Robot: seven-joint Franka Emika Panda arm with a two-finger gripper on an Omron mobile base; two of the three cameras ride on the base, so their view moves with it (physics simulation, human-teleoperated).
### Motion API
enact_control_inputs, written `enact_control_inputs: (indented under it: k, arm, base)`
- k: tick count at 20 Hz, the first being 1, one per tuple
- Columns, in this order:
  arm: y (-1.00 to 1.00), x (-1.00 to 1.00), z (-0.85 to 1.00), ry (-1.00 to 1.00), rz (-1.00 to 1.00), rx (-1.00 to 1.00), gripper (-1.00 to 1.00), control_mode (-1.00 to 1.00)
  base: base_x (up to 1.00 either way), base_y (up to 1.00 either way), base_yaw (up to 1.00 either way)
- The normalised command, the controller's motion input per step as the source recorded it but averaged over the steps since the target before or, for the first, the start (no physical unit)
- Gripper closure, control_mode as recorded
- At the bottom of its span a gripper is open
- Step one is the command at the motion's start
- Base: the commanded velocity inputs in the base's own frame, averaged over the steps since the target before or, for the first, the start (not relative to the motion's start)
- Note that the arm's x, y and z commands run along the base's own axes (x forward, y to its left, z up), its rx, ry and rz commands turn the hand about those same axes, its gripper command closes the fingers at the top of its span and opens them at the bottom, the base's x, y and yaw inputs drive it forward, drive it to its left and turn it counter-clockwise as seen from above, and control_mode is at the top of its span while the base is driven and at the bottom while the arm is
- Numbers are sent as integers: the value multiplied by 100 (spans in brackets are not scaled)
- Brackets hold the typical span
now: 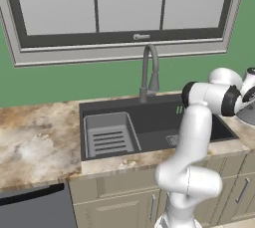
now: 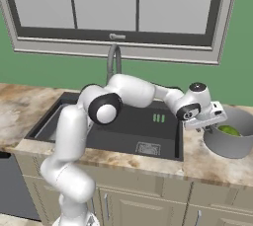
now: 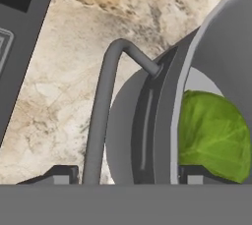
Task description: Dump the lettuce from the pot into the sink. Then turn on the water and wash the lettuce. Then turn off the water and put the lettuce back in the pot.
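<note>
Straddling the silver-grey cylindrical metal pot (image 3: pixel 147 121) wall at the hand view's lower centre, my end effector (image 3: pixel 127 175) has its tips apart, not yet clamped. The bright-green round lettuce (image 3: pixel 214 135) sits inside, just right of the inner tip; the dark looped handle (image 3: pixel 106 106) rises beside the outer one.

One silver-grey metal cooking pot (image 2: pixel 231 146) with one dark looped handle (image 3: pixel 106 106). One small bright-green lettuce ball (image 3: pixel 214 135) inside it. One wide dark-charcoal rectangular sink (image 1: pixel 154 122), with one square drain grate (image 2: pixel 148 148) and one tall grey gooseneck faucet (image 1: pixel 148 72). One light-grey slotted rack (image 1: pixel 109 135). One white robot arm (image 2: pixel 74 136) with one two-finger gripper (image 2: pixel 206 121). One window (image 1: pixel 119 8) of three panes.
</note>
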Motion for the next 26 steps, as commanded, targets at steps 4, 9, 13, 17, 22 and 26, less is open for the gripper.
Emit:
enact_control_inputs:
  k: [4,9,13,17,22,26]
  arm:
    - [0,0,-11,0,0,0,100,-100]
    - [0,-10,-1,0,0,0,100,-100]
    - [4,-35,2,-3,0,0,100,-100]
    - [29,-61,20,-10,2,0,100,-100]
    - [53,-71,60,-14,2,1,100,-100]
    - [82,-67,64,-3,3,3,100,-100]
  base:
    - [0,0,0]
    - [0,0,0]
    - [0,0,0]
    - [0,0,0]
    - [0,0,0]
    - [0,0,0]
